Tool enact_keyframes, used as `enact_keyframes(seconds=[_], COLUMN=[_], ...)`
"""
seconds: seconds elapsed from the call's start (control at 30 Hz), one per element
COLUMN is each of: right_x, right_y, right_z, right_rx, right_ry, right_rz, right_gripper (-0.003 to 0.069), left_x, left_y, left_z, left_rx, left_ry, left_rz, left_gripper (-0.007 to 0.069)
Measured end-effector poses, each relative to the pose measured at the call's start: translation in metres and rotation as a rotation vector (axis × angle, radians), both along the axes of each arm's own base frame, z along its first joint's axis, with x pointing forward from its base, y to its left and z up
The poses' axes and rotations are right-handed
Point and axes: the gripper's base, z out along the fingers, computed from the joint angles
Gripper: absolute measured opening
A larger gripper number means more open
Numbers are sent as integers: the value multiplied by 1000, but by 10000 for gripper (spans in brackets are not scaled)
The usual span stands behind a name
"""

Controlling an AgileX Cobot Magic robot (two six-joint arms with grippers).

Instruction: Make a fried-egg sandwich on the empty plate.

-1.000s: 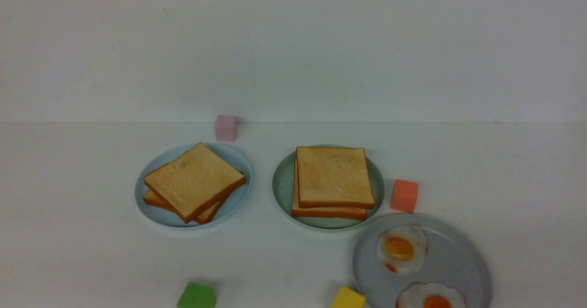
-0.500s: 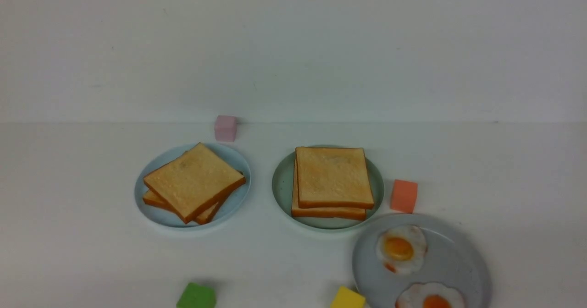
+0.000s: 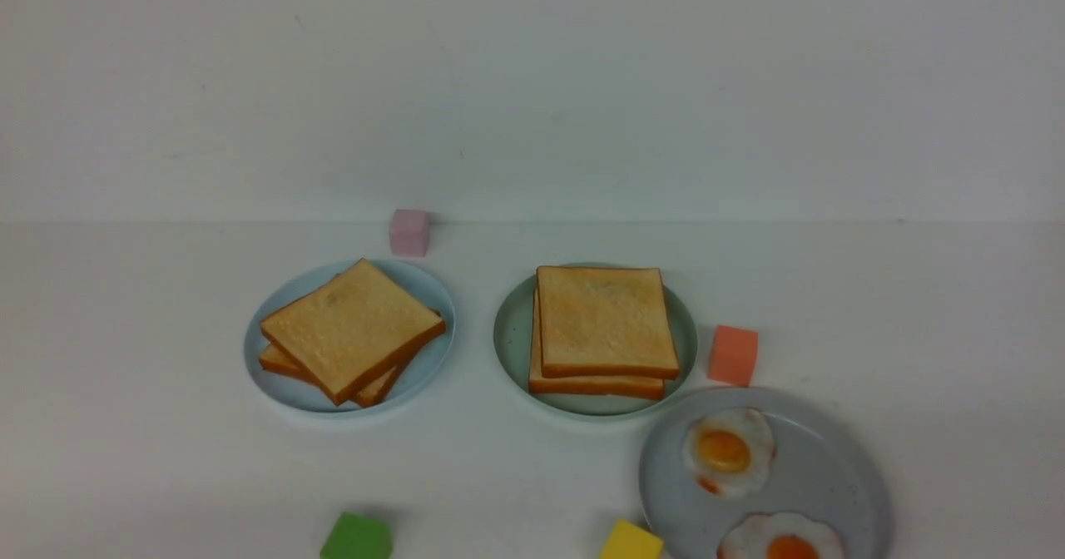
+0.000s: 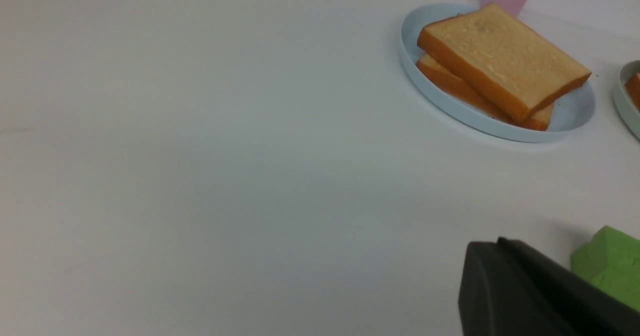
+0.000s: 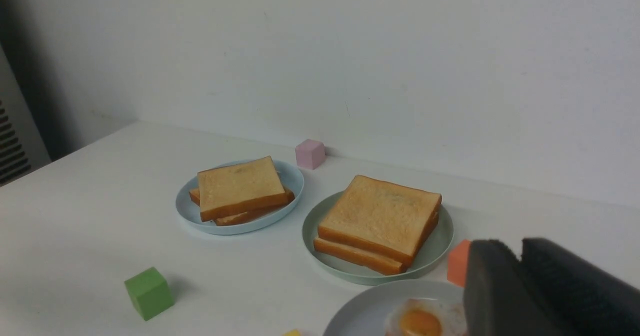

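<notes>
The mint-green plate (image 3: pixel 509 334) holds two stacked toast slices (image 3: pixel 603 322), squared up one on the other; no egg shows between them. The same plate (image 5: pixel 440 248) and stack (image 5: pixel 380 216) appear in the right wrist view. Neither gripper shows in the front view. My left gripper (image 4: pixel 497 241) is shut and empty, low over bare table beside a green cube (image 4: pixel 610 263). My right gripper (image 5: pixel 517 248) hangs near the grey plate's fried egg (image 5: pixel 420 321), pads slightly apart, holding nothing.
A pale blue plate (image 3: pixel 266 376) at the left carries two skewed toast slices (image 3: pixel 351 326). The grey speckled plate (image 3: pixel 832 476) at the front right holds two fried eggs (image 3: pixel 728 451). Pink (image 3: pixel 409 232), orange (image 3: pixel 733 355), green (image 3: pixel 356 536) and yellow (image 3: pixel 632 541) cubes lie around.
</notes>
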Motion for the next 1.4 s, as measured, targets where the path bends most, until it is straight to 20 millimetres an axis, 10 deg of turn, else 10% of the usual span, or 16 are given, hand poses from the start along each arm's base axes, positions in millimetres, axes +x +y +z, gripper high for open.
enact_keyframes(seconds=[0.87,1.4], right_x=[4,20], right_y=[-7,-22], right_z=[-3,-109], right_rx=[-21,-68], right_ry=[1,293], right_rz=[-206,-630], right_gripper=[126,141], left_x=[0,0], left_y=[0,0], left_z=[0,0], left_rx=[0,0], left_ry=[-3,-5], left_rz=[-1,-1], left_gripper=[39,50])
